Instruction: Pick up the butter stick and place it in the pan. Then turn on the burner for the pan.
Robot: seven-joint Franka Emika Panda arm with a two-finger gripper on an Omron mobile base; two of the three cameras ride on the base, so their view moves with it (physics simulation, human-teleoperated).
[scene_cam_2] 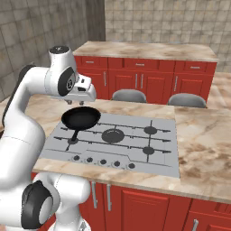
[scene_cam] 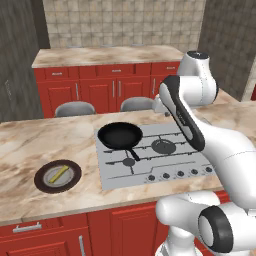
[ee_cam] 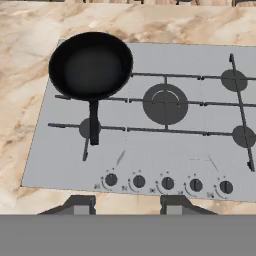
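Above the stovetop (ee_cam: 150,150), the gripper (ee_cam: 122,206) hangs downward, fingers apart, holding nothing.

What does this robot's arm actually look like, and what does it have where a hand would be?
The arm is made of thick, rounded, glossy white segments, with dark grey to black bands and caps at the joints. No cables show on the outside. Where a hand would be sits a small white gripper with two short dark grey fingers, blocky and square-tipped.
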